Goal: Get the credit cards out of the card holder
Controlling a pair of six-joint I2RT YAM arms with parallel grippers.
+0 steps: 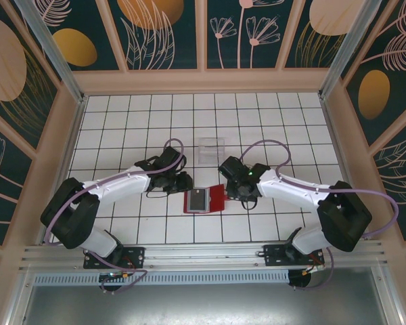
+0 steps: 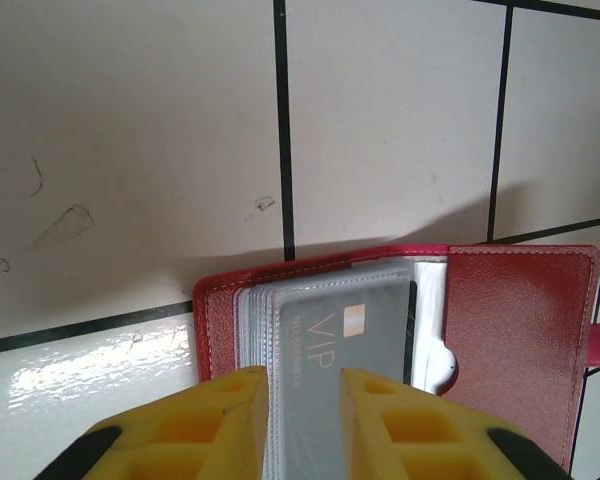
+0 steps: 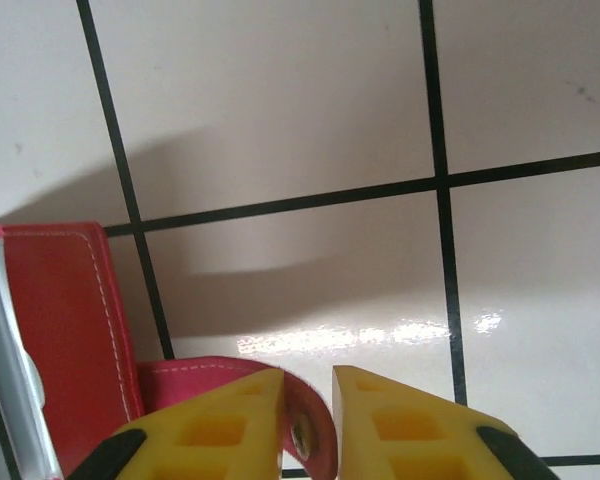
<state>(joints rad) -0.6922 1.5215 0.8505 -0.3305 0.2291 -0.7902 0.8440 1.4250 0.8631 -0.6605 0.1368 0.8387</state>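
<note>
The card holder (image 1: 216,201) lies open on the tiled table, a red wallet with its red cover (image 2: 520,340) spread to the right. A grey credit card (image 2: 340,330) marked VIP sits in the top clear pocket of a stack of pockets. My left gripper (image 2: 305,385) is part open over that stack, with the pockets and the card running between its yellow fingers. My right gripper (image 3: 308,385) is at the wallet's right end. The curled red closure tab (image 3: 210,378) leans on its left finger, and a gap separates it from the right finger. From above, both grippers (image 1: 187,184) (image 1: 231,193) flank the wallet.
A clear plastic tray (image 1: 212,149) stands a little behind the wallet, between the two arms. Wooden walls (image 1: 203,81) border the white tiled table (image 1: 135,122) on three sides. Open tiles lie to the far left and far right.
</note>
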